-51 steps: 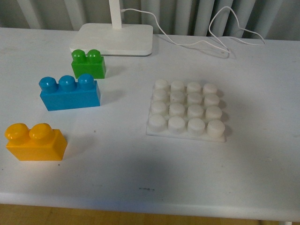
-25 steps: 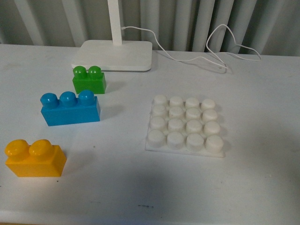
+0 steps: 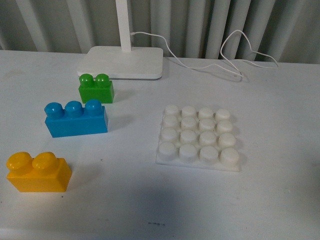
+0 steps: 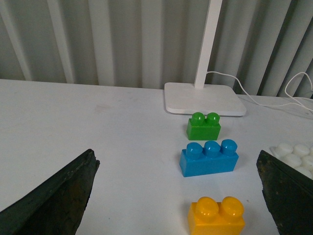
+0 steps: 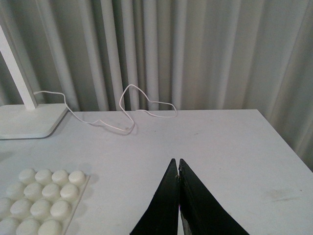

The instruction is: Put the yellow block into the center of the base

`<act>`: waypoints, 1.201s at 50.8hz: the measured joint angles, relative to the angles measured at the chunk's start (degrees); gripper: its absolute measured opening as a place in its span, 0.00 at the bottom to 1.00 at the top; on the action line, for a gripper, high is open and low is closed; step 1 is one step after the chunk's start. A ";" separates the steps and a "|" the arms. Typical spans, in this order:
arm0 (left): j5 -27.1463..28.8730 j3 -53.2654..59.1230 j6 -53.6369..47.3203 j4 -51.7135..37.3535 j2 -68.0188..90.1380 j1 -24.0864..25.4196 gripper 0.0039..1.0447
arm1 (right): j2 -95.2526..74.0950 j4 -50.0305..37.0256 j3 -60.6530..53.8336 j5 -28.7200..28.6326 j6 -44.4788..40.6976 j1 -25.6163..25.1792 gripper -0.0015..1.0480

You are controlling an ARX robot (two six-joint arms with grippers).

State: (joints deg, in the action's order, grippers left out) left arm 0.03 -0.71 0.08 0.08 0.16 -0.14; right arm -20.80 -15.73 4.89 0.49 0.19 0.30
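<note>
Left claw [image 4: 176, 157]: gaping wide, yellow block [image 4: 216, 215] sitting ahead between its fingers.
Right claw [image 5: 177, 166]: sitting pinched together, empty; base [image 5: 46, 196] lying off to its left.

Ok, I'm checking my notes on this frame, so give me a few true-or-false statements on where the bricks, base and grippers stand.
1. The yellow block sits on the base. False: it stands on the table, apart from the base, whose studs are all bare.
2. The left gripper is open. True.
3. The right gripper holds a brick. False: it is shut on nothing.
4. The blue brick has three studs. True.
5. Of the three bricks, the green brick stands nearest the lamp foot. True.
</note>
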 joint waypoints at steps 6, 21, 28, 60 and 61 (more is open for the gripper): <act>-0.02 0.00 -0.02 0.00 0.00 0.00 0.94 | 1.95 0.96 -0.87 -0.31 0.00 -0.07 0.01; -0.02 0.00 0.00 0.00 0.00 0.00 0.94 | 6.60 3.91 -2.60 -0.37 -0.02 -0.15 0.01; -0.02 0.00 0.00 0.00 0.00 0.00 0.94 | 8.83 3.82 -4.57 -0.39 -0.02 -0.15 0.01; -0.02 0.00 0.00 0.00 0.00 0.00 0.94 | 20.50 15.63 -4.52 -0.39 -0.15 -0.17 0.12; -0.02 0.00 0.00 0.00 0.00 0.00 0.94 | 20.50 15.63 -4.52 -0.39 -0.15 -0.17 0.17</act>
State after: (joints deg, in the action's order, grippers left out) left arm 0.01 -0.71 0.08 0.08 0.16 -0.14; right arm -0.30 -0.10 0.36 0.10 0.03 0.12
